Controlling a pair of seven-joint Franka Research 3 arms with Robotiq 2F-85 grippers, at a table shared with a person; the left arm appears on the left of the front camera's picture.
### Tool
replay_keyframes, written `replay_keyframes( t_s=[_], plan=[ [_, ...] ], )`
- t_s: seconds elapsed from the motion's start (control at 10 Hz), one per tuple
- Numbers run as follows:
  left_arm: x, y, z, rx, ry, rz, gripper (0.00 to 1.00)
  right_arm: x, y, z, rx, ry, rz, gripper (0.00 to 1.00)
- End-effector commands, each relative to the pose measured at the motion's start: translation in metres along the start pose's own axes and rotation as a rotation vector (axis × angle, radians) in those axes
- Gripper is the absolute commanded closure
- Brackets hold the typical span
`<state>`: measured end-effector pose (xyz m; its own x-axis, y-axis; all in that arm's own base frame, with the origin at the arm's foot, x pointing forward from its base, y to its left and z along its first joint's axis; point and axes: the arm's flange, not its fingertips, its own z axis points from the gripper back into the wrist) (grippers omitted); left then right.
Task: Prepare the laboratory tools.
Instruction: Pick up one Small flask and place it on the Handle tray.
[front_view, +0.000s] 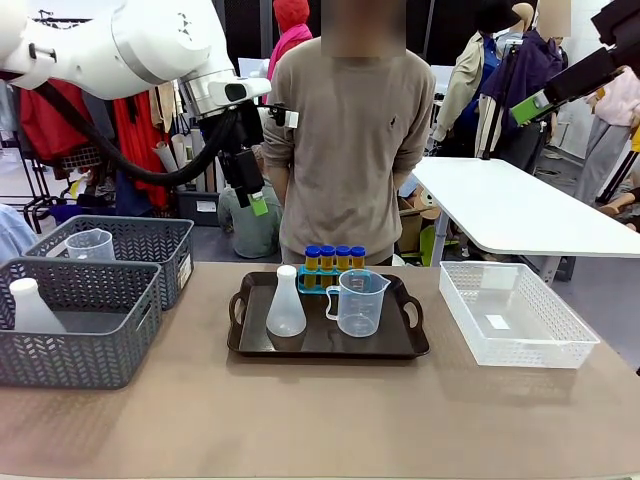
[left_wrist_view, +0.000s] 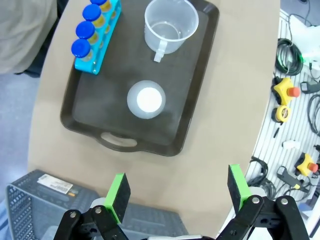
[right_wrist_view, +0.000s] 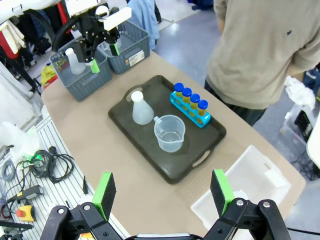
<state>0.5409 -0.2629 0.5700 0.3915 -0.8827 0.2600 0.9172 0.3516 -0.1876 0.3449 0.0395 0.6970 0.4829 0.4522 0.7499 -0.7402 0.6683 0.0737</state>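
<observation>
Two grey baskets (front_view: 95, 285) left of tray (front_view: 328, 345), clear bin (front_view: 515, 315) right.

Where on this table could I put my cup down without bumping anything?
The near strip of table in front of the black tray is bare. So is the gap between that tray and the clear bin. The tray itself is crowded: flask, beaker and blue tube rack. The grey baskets fill the left end.

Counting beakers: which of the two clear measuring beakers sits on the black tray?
The clear handled measuring beaker beside the white conical flask; the other beaker sits in a grey basket.
</observation>
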Motion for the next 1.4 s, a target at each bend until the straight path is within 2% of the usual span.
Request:
replay_keyframes(
  t_s=[0.0, 0.2, 0.5, 0.9, 1.3],
  plan=[
    [-0.002, 0.002, 0.007, 0.003, 0.006, 0.013, 0.0, 0.0, 0.0, 0.0, 0.007, -0.004, 0.001, 0.0],
    [-0.009, 0.005, 0.004, 0.041, -0.026, -0.011, 0.0, 0.0, 0.0, 0.0, 0.007, -0.004, 0.001, 0.0],
    [-0.041, 0.008, 0.048, 0.156, -0.163, 0.025, 0.0, 0.0, 0.0, 0.0, 0.007, -0.004, 0.001, 0.0],
    [-0.066, -0.013, 0.105, 0.287, -0.313, 0.0, 0.0, 0.0, 0.0, 0.0, 0.007, -0.004, 0.001, 0.0],
    [-0.074, -0.025, 0.131, 0.356, -0.38, -0.03, 0.0, 0.0, 0.0, 0.0, 0.007, -0.004, 0.001, 0.0]
  ],
)
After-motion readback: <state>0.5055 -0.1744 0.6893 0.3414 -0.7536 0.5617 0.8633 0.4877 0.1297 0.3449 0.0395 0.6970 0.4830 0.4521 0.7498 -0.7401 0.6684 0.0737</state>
